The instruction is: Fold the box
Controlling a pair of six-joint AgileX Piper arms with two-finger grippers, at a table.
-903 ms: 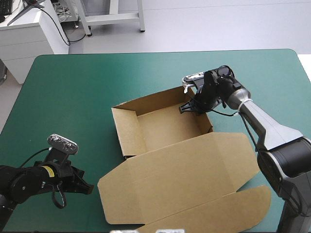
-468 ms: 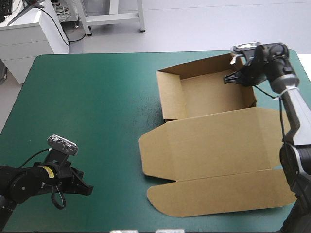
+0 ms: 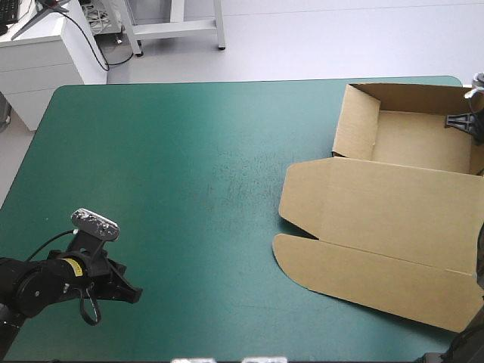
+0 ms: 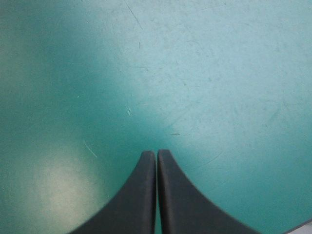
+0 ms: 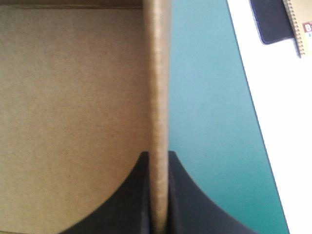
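The brown box (image 3: 393, 189) lies at the table's right side as an open tray with walls raised, its lid and front flap flat toward the near edge. My right gripper (image 3: 463, 121) is at the tray's right wall by the table's right edge. In the right wrist view that wall (image 5: 158, 97) runs edge-on between the black fingers (image 5: 187, 195), which are shut on it; the tray floor is to one side, teal-green cover to the other. My left gripper (image 3: 132, 293) rests low near the front left corner, far from the box. Its fingers (image 4: 141, 195) meet in a point over bare cover.
Beyond the table's right edge in the right wrist view is a white surface with a dark pad (image 5: 273, 19) and a spiral notebook (image 5: 300, 24). A white desk (image 3: 45, 53) stands off the far left corner.
My right gripper has dragged the box from the table's middle to its far right side. The left arm has stayed put.
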